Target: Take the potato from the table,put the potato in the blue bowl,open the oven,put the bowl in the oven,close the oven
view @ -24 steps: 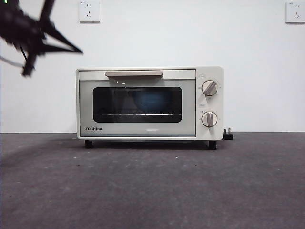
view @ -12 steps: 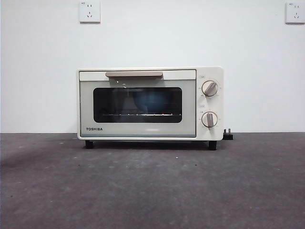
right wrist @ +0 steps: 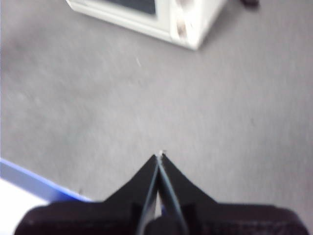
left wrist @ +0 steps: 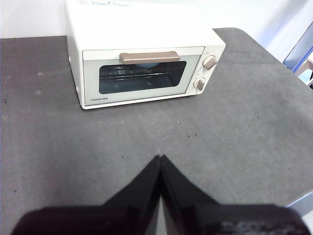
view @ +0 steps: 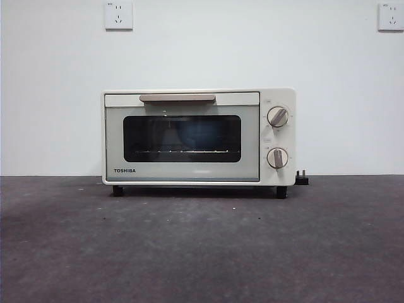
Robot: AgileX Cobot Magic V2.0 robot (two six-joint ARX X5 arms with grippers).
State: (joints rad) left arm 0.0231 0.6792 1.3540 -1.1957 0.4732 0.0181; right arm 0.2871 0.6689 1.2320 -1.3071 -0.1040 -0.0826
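Both hands are clear of the work: left hand (left wrist: 160, 157) and right hand (right wrist: 159, 156) hover closed and empty over the matte, mottled grey table (view: 202, 252). At frame centre, the boxy cream oven (view: 199, 136) has its dark glass door closed, bar handle (view: 177, 98) untouched. A blue shape shows faintly behind the glass, presumably the blue bowl (left wrist: 145, 64); the potato is not visible. Judged complete: keep both hands retracted.

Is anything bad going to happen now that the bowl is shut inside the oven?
Probably not much. The oven door looks closed, with the blue bowl only faintly visible through the dark glass, so I cannot check whether the potato is really in it. The black plug lies on the table beside the oven, where an arm might snag it. Both tools, left and right, are shut and clear.
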